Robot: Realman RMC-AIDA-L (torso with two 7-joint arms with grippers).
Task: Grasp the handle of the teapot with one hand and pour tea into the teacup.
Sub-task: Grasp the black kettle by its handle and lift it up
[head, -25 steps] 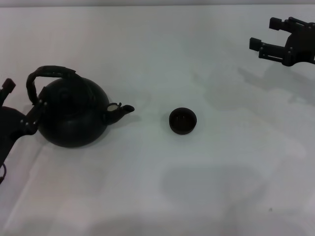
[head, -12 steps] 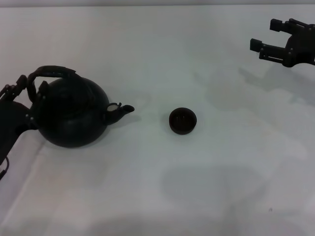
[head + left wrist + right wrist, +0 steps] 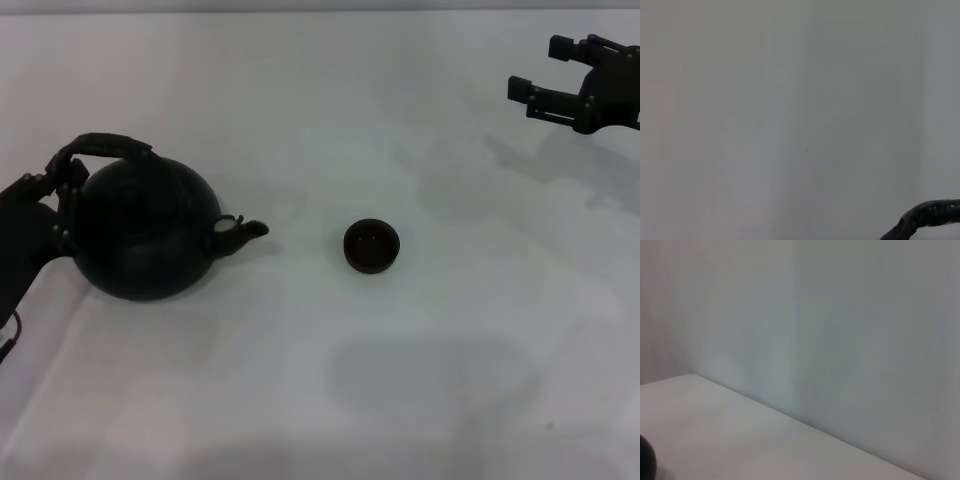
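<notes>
Teapot (image 3: pixel 143 232) standing upright on the white worktop (image 3: pixel 330 400) at the robot's left, spout aimed toward the teacup (image 3: pixel 372 246), which sits apart from it near the middle. Probably laid out this way so a plain tilt of the pot sends tea toward the cup, though the gap looks too wide for pouring without first carrying the pot closer.

Left pincer (image 3: pixel 62 182) pressed in at the outer end of the handle (image 3: pixel 100 148), on the side away from the spout, fingers seemingly around the handle's foot; black on black, so cannot tell whether clamped or merely alongside. Sensible approach from that side: leaves the spout and the cup unobstructed. Pot not lifted as far as can be judged, so the grasp step seems in hand, pouring not begun.

Right pincer (image 3: pixel 545 92) parked high at the far right, well apart from both vessels, fingers spread with nothing between them.

Head view gives the whole layout. Left wrist view offers only blank wall plus a dark ribbed curve (image 3: pixel 925 217) at its edge, likely the handle, confirming closeness but not the grip. Right wrist view shows wall, a strip of worktop and a dark rounded shape at the edge, unidentifiable.
</notes>
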